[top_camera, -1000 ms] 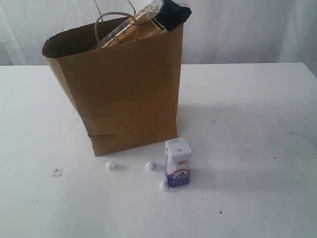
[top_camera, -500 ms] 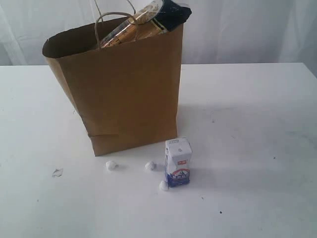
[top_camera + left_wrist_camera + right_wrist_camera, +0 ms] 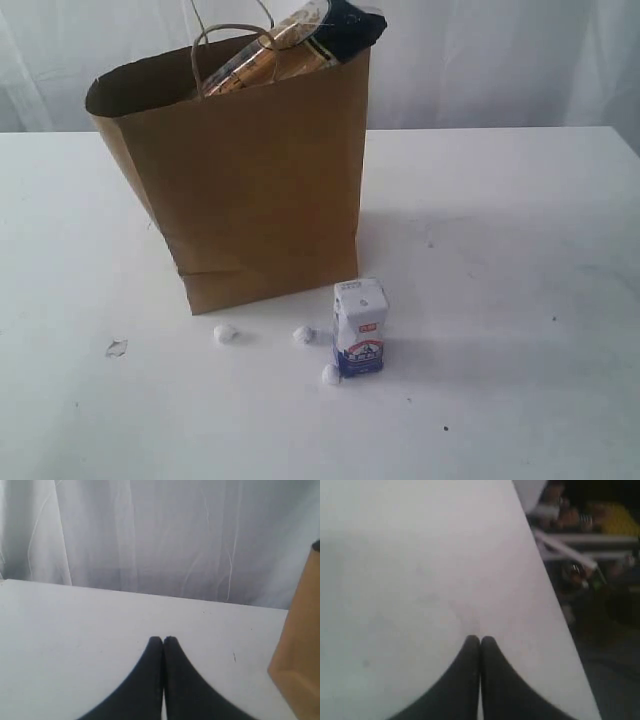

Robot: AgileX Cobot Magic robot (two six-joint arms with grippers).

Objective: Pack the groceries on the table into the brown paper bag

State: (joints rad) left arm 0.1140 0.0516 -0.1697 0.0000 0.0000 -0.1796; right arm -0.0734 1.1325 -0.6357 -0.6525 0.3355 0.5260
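The brown paper bag [image 3: 255, 180] stands upright on the white table [image 3: 500, 250], its twisted handles up. A spaghetti packet [image 3: 300, 40] with a dark blue end pokes out of its top. A small white-blue carton [image 3: 359, 328] stands on the table just in front of the bag's right corner. Neither arm shows in the exterior view. My left gripper [image 3: 163, 639] is shut and empty over bare table, with a corner of the bag [image 3: 300, 650] off to one side. My right gripper [image 3: 480, 638] is shut and empty above the table near its edge.
Three small white balls [image 3: 225, 333] [image 3: 303, 335] [image 3: 330, 374] lie in front of the bag, next to the carton. A tiny clear scrap [image 3: 116, 348] lies at the front left. White curtains [image 3: 160, 535] hang behind the table. Dark clutter [image 3: 590, 540] lies beyond the table edge.
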